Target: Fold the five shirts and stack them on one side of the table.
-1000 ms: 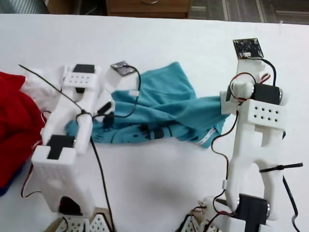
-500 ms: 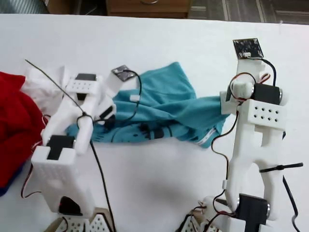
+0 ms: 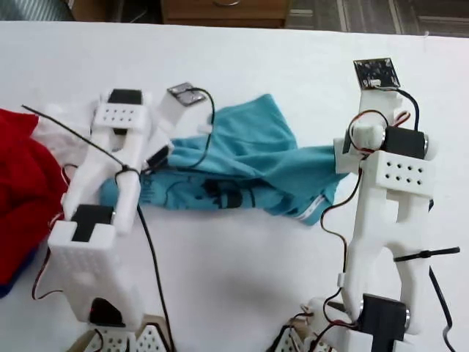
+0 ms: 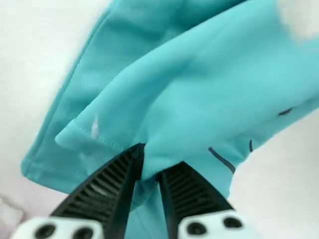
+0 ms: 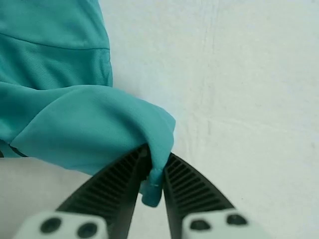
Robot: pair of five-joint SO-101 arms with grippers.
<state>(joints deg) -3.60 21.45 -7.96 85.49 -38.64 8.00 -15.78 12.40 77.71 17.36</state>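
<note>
Where the two arms meet the cloth, we see the teal shirt (image 3: 249, 158) stretched crosswise over the middle of the white surface (image 3: 242, 279), bunched and creased rather than flat, with a dark print showing along its near band. The left arm (image 3: 102, 198) stands at the shirt's left end, and in its wrist view the left jaws are nearly closed, pinching a fold of the teal shirt (image 4: 199, 89) between their ribbed pads, with a stitched hem just beside the pinch. The right arm (image 3: 388, 198) stands at the shirt's other end, and in its wrist view the right jaws are likewise drawn together on a small rolled corner of the teal shirt (image 5: 60, 114), which pokes out a little past the pads while bare surface (image 5: 239, 89) lies beside it. So the shirt is held at both ends, its middle resting on the surface between the arms. At the left edge of the surface, well apart from the right arm, we see a heap of other garments: a red shirt (image 3: 22, 198) lies crumpled there, a white shirt (image 3: 55, 136) sits just behind it and partly under the left arm, and a sliver of blue cloth (image 3: 6, 286) peeks out beneath the red one.
</note>
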